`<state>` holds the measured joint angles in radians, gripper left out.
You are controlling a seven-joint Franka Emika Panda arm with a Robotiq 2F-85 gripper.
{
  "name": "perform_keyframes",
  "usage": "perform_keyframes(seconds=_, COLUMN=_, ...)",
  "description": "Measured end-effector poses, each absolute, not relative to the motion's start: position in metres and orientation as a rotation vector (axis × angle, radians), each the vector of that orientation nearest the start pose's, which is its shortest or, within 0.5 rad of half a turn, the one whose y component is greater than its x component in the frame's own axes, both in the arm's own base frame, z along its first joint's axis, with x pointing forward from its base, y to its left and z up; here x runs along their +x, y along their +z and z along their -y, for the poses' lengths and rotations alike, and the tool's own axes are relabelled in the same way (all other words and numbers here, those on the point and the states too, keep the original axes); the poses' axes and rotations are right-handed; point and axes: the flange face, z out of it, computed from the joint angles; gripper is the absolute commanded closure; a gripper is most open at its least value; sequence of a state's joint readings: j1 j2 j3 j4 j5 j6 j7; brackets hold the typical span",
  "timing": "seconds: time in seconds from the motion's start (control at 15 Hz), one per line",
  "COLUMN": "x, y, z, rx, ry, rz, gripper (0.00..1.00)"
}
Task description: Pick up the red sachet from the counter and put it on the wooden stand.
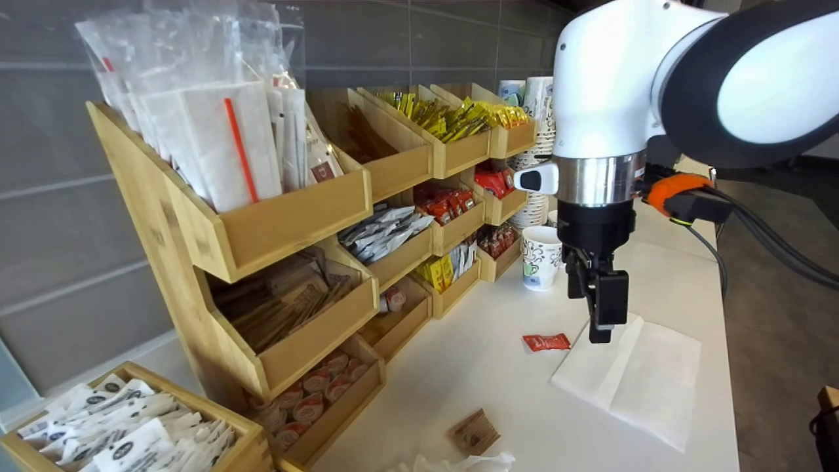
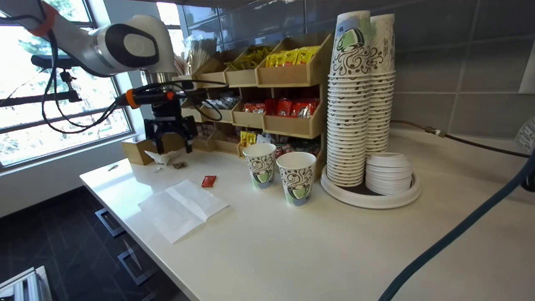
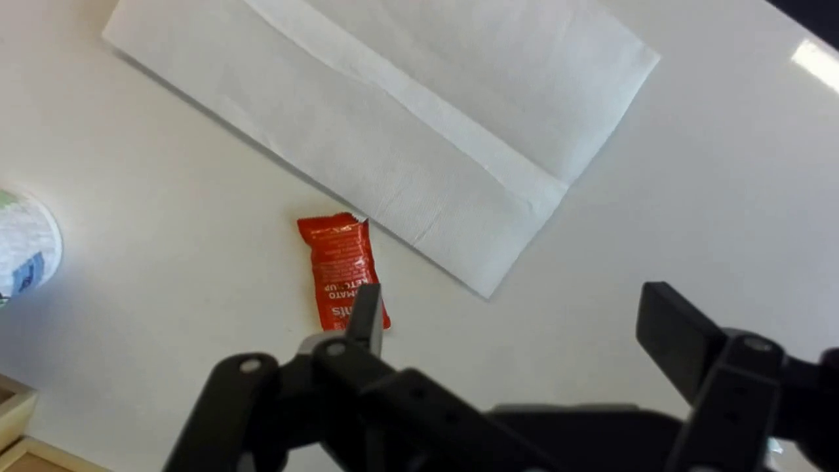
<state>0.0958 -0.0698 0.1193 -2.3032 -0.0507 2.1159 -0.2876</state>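
My gripper hangs above the counter with its two fingers spread wide and nothing between them; in the wrist view one finger blocks a bit of the red sachet (it only looks close, since I hang higher up); the sachet lies flat on the counter, just beside the edge of a white sheet, and I can't tell if its corner touches.

I think the job is only at its start; the sachet is not picked up and not on the wooden stand; what is left, I guess, is to move over it, go down, pinch it, lift it, carry it across and let it go on the stand.

Now I count; there is one loose red sachet, one white sheet, one small brown packet and one crumpled white thing; two paper cups stand alone on the counter; farther off, two tall stacks of cups and one short pile of what look like lids share one round tray; the wooden stand has three rows of four bins, so twelve in all; one wooden box of white packets sits by the stand's end; the little packets in the bins lie all over each other, so I can't count those.
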Motion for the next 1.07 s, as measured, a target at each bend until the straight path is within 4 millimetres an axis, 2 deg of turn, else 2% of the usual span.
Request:
perform_keyframes(seconds=0.2, x=0.489, y=0.355, z=-0.101, rx=-3.045, ry=0.214, rz=0.883, gripper=0.00)
perform_keyframes(seconds=0.47, x=0.490, y=0.354, z=-0.100, rx=-3.040, ry=0.214, rz=0.879, gripper=0.00)
perform_keyframes(seconds=1.0, x=0.513, y=0.337, z=-0.064, rx=-3.018, ry=0.076, rz=0.948, gripper=0.00)
perform_keyframes(seconds=1.07, x=0.515, y=0.334, z=-0.061, rx=-3.013, ry=0.073, rz=0.959, gripper=0.08)
